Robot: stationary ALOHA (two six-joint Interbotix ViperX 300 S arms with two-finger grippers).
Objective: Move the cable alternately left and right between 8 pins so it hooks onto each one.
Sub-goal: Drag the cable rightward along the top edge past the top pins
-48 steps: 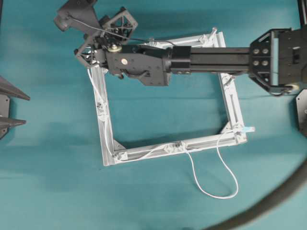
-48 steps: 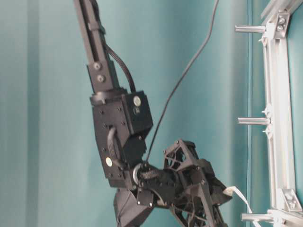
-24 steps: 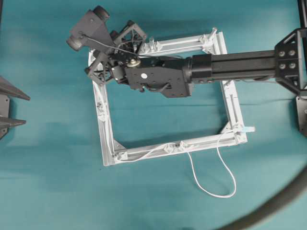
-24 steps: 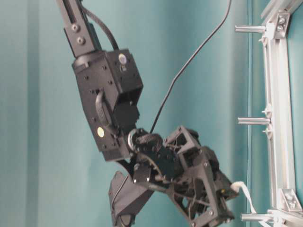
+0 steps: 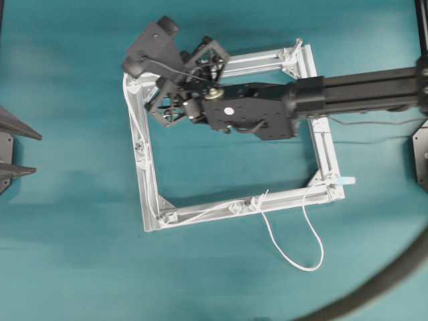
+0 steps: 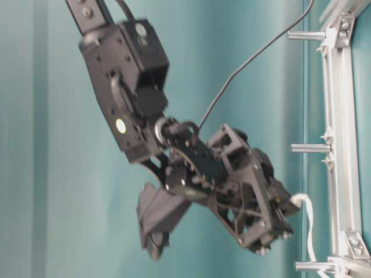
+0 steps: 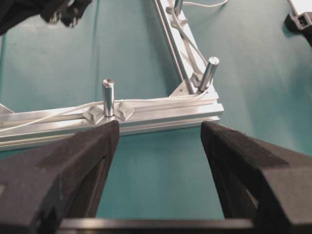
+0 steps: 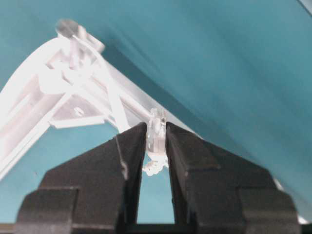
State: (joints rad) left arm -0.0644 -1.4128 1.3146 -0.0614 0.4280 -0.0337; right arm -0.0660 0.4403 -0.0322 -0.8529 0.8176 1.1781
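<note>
My right end effector [image 8: 156, 141] is clenched on the cable [image 8: 157, 131], pinching it near its plug tip above the frame's [image 5: 221, 208] far left corner. My left end effector [image 7: 156, 146] hangs released near the counter's left edge, holding nothing.

The cable runs down the frame's left rail, along the near rail past its pins [image 5: 235, 206], then loops loose over the counter [image 5: 67, 267] toward the near edge and rises to the near right corner.

The risks I see:
- My grip is on a short, thin stretch; a sharp pull could slide the tip out of the pads.
- If I drag too hard, the cord could lift off pins already hooked on the left rail.
- I am tilted and close to the corner pin [image 8: 68, 27]; swinging low could knock it or the rail.
- The slack loop may snag or pull tight unevenly.
</note>
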